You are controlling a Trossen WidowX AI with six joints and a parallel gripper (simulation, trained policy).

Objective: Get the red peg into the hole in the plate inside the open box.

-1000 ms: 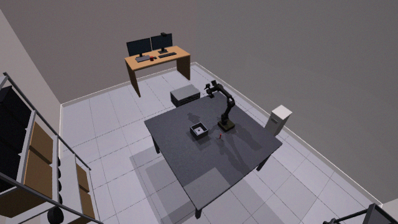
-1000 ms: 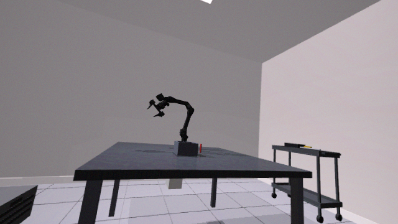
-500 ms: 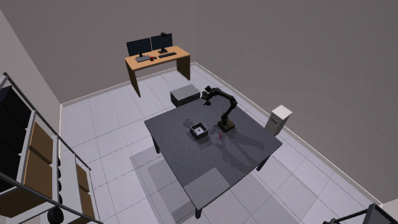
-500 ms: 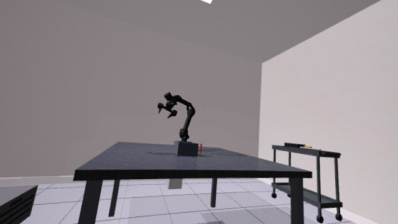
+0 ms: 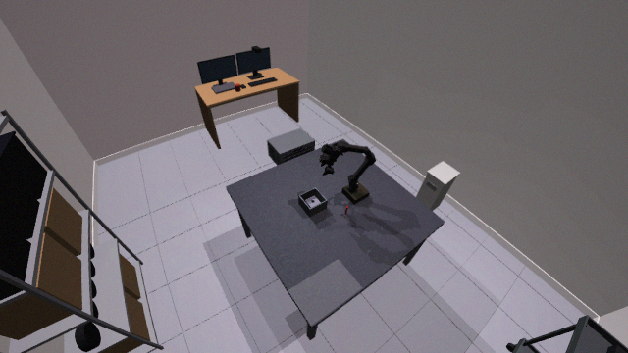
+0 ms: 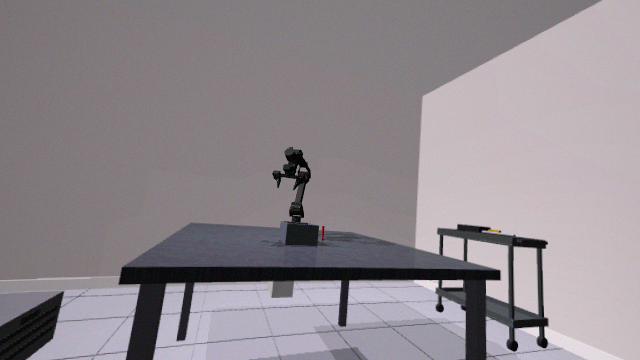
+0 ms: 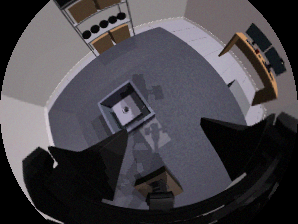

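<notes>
your gripper (image 5: 328,160) (image 6: 287,182) (image 7: 165,127) is wide, with nothing in it, high over the surface (image 5: 275,206) (image 6: 300,257) (image 7: 175,95). the peg (image 5: 346,210) (image 6: 323,233) stands upright beside the box (image 5: 314,208) (image 6: 301,234) (image 7: 111,118); centre above it, then descend straight so neither finger knocks it.

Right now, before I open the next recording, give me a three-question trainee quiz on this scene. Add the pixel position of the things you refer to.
1. True or false: the red peg (image 5: 346,210) (image 6: 323,233) stands inside the open box (image 5: 312,201) (image 6: 301,234) (image 7: 139,121).
2. Multiple choice: the gripper (image 5: 328,166) (image 6: 286,185) (image 7: 165,127) is (a) shut on the peg, (b) open with nothing between its fingers, (c) shut on the box wall.
3. Fill in: the hole (image 5: 313,201) (image 7: 126,109) is in the plate at the ____ of the box.

Key: 1 false; 2 b; 3 bottom.
</notes>
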